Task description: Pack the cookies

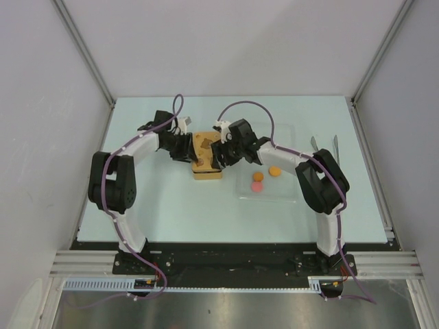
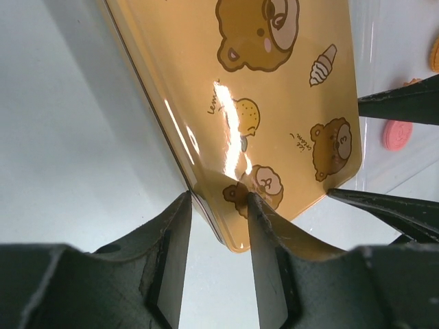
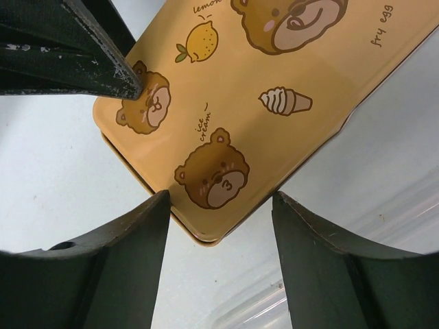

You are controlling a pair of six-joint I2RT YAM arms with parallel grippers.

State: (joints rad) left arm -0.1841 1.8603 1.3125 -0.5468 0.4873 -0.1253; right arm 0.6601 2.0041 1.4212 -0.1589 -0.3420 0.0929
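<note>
Steadying seems the aim: the bear-print tin (image 2: 274, 103) is straddled at one corner by the part-open jaws of the left gripper (image 2: 218, 218); those of the right gripper (image 3: 219, 209) are spread astride another corner; the cookies (image 1: 258, 177) lie on the clear tray (image 1: 288, 193) alongside.

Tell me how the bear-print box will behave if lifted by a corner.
The bear-print box looks rigid, its edges straight; it likely won't flex. Its glare-streaked top may slip in a pinch. Flat, it shouldn't roll.
</note>
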